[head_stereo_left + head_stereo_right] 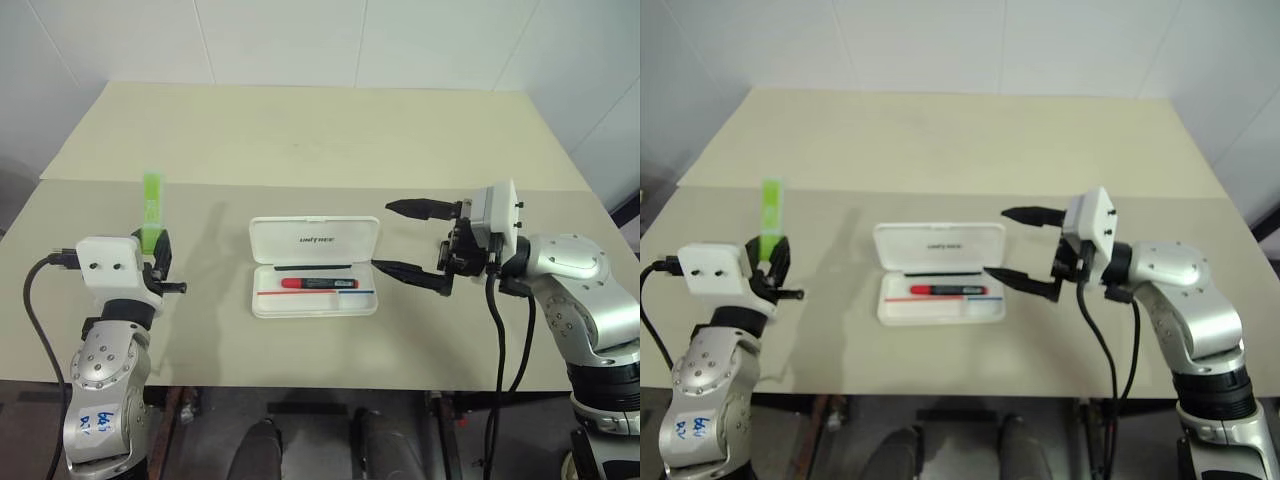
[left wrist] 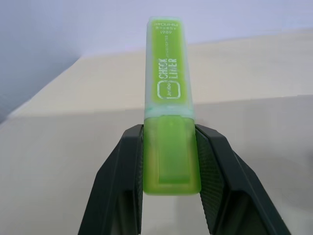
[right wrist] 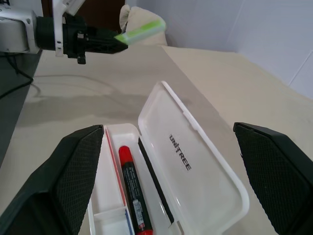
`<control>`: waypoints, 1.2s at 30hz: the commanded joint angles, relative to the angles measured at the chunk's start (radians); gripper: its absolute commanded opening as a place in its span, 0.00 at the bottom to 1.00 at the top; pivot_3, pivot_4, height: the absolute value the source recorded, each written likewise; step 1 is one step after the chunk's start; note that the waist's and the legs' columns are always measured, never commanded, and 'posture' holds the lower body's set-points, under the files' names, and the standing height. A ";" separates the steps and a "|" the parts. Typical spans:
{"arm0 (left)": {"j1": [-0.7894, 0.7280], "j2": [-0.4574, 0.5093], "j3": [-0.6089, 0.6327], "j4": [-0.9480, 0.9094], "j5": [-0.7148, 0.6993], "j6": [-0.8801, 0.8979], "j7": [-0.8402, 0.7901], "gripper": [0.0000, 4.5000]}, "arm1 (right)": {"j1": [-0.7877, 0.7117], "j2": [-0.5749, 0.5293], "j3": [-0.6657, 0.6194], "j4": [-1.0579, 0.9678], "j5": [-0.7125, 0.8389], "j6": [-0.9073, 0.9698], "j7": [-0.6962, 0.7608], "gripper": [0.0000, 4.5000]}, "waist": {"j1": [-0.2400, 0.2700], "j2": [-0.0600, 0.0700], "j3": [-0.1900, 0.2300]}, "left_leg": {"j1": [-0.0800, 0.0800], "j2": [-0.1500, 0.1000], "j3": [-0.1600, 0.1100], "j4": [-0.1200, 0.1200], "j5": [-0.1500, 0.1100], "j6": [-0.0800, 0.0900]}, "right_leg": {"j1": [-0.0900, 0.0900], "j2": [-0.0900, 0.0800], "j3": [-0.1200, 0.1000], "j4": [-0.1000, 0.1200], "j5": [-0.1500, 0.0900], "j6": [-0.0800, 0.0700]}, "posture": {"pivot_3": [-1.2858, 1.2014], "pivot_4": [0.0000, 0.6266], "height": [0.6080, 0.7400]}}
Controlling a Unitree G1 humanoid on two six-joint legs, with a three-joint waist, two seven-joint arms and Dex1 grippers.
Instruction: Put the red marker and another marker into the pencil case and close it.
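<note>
While case gapes, green marker [image 2: 168, 132] in left claw [image 1: 156, 252]

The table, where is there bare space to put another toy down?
The beige table is bare across its far half, behind the open white plastic pencil case. There is also a free strip between the case and the left end effector, which lifts a light green marker. It is crowded right of the case, where the open right end effector hovers.

The beige table [image 1: 300, 130] bears the open pencil case [image 1: 314, 243] (lid up).
</note>
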 commanded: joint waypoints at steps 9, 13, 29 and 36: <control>0.038 0.213 -0.122 0.039 -0.037 -0.409 -0.379 0.23 | -0.007 -0.015 -0.043 0.039 -0.043 -0.066 -0.019 1.00 | -0.001 0.000 0.000 | 0.001 0.000 0.002 -0.003 0.000 0.000 | -0.001 0.000 0.001 -0.001 0.000 0.000 | 0.52 0.24 1.00; 0.040 0.273 -0.157 0.036 -0.231 -0.388 -0.587 0.23 | 0.010 -0.035 -0.067 0.036 -0.054 -0.064 -0.032 1.00 | -0.001 0.001 0.000 | 0.000 0.000 0.002 -0.003 0.000 0.001 | -0.001 0.000 0.001 0.000 0.000 0.000 | 0.52 0.24 1.00; -0.115 0.424 -0.341 0.334 -0.236 -0.508 -1.016 0.23 | 0.215 -0.108 -0.157 -0.182 0.048 0.044 -0.051 1.00 | -0.002 0.001 0.000 | 0.001 0.000 0.003 -0.004 0.000 0.002 | -0.001 0.000 0.002 0.000 0.000 0.000 | 0.52 0.24 1.00; -0.237 0.434 -0.394 0.486 -0.171 -0.570 -1.100 0.23 | 0.262 -0.085 -0.159 -0.254 0.064 0.067 -0.119 1.00 | -0.001 0.002 0.000 | 0.001 0.000 0.004 -0.005 0.000 0.002 | -0.002 0.000 0.003 0.000 0.000 0.000 | 0.52 0.24 1.00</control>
